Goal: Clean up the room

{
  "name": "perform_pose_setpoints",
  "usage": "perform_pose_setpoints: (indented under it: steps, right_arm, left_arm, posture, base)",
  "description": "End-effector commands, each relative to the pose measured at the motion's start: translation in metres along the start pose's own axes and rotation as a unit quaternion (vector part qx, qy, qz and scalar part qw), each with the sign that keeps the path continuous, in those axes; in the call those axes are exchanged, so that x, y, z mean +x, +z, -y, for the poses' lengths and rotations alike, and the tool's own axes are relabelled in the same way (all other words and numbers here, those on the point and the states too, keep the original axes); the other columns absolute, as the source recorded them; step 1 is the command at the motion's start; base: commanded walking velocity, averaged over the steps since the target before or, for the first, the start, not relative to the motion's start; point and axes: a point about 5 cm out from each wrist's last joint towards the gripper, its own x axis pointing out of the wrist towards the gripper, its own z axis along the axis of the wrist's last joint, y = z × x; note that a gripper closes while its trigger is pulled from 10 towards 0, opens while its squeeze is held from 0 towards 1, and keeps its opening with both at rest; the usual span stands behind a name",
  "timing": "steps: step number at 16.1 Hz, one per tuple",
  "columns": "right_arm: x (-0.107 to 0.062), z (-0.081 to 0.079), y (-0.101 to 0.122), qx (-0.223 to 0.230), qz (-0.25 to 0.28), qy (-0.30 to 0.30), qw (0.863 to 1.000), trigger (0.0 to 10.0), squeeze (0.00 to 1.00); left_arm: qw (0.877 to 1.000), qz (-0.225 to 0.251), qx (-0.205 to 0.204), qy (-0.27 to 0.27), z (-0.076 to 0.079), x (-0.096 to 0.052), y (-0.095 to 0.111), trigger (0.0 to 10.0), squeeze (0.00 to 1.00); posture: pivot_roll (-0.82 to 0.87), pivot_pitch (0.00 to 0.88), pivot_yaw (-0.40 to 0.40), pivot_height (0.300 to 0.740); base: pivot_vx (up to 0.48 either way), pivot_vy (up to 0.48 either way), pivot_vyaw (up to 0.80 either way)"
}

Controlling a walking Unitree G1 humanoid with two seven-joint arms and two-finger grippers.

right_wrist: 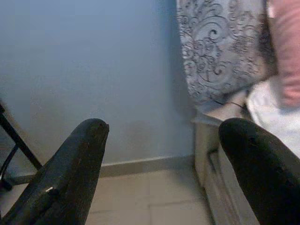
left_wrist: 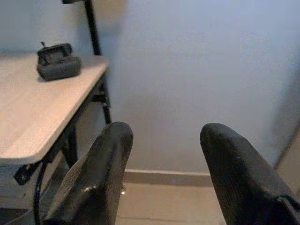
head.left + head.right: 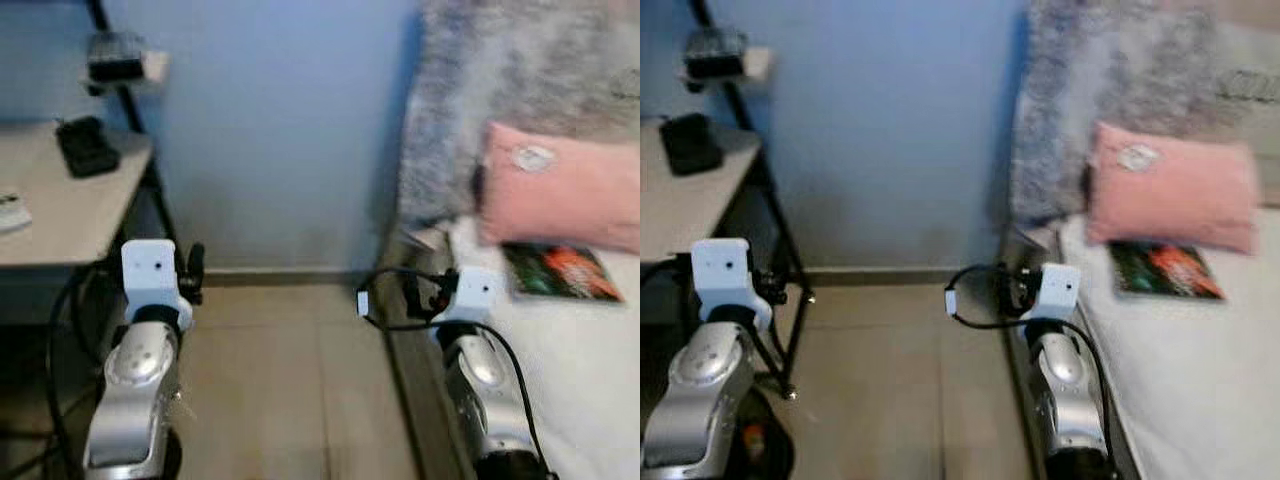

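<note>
Both grippers spread and empty, facing the blue wall between desk and bed.

Your left gripper (image 2: 161, 183) and right gripper (image 1: 164, 178) each hang with fingers parted, clasping nothing, above bare floor tiles (image 3: 280, 380). What a tidy-up might concern lies to the sides: a pink pillow (image 3: 560, 190) leans on the bed (image 3: 590, 380) with a colourful book or magazine (image 3: 560, 272) just below it, touching its lower edge; a dark case (image 3: 88, 146) and a pale flat item (image 3: 10, 212) sit on the desk (image 3: 70, 215). Nothing tells which you are after, or whether these already lie where they belong. Whichever you pick, turn to square up on it first, and keep the right arm's loose cable (image 3: 385, 300) off the bed edge.
</note>
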Motion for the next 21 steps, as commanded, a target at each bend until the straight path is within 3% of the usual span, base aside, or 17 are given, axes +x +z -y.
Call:
perform_pose_setpoints:
  steps: [1,3,10,13,17,21]
  right_arm:
    - [-0.0009,0.0120,-0.0002,0.000,-0.005,-0.025,1.000,10.0,0.12]
    - [-0.0012,0.0118,-0.0003,-0.005,-0.003,-0.023,1.000,10.0,0.07]
    - [-0.0026,0.0116,-0.0033,-0.011,-0.009,-0.020,1.000,10.0,0.08]
    - [-0.0036,0.0117,-0.0052,-0.009,-0.011,-0.022,1.000,10.0,0.07]
    - [-0.0040,0.0104,-0.0056,-0.010,-0.010,-0.019,1.000,10.0,0.07]
    - [-0.0033,0.0091,-0.0076,-0.017,-0.020,-0.010,1.000,10.0,0.04]
  left_arm:
    - [1.000,0.003,0.008,-0.007,0.0064,0.0040,0.0027,10.0,0.00]
    - [1.000,-0.005,0.018,-0.016,0.0048,0.0063,0.0017,10.0,0.00]
    - [1.000,-0.009,0.019,-0.023,0.0048,0.0104,0.0004,10.0,0.00]
    - [0.999,-0.009,0.022,-0.025,0.0042,0.0110,0.0001,10.0,0.00]
    - [1.000,-0.009,0.021,-0.022,0.0036,0.0118,0.0005,10.0,0.00]
    - [1.000,-0.013,0.005,-0.006,0.0061,0.0085,-0.0021,10.0,0.00]
  posture:
    - [0.13,0.000,-0.033,0.740]
    - [0.13,0.000,-0.030,0.740]
    - [0.13,0.000,-0.031,0.740]
    - [0.13,0.000,-0.032,0.740]
    - [0.13,0.000,-0.032,0.740]
    - [0.13,0.000,-0.037,0.740]
  base:
    - [0.454,0.000,0.00]
    - [0.458,0.000,0.00]
    - [0.458,0.000,0.00]
    - [0.458,0.000,-0.78]
    - [0.460,0.000,0.00]
    - [0.342,0.000,0.00]
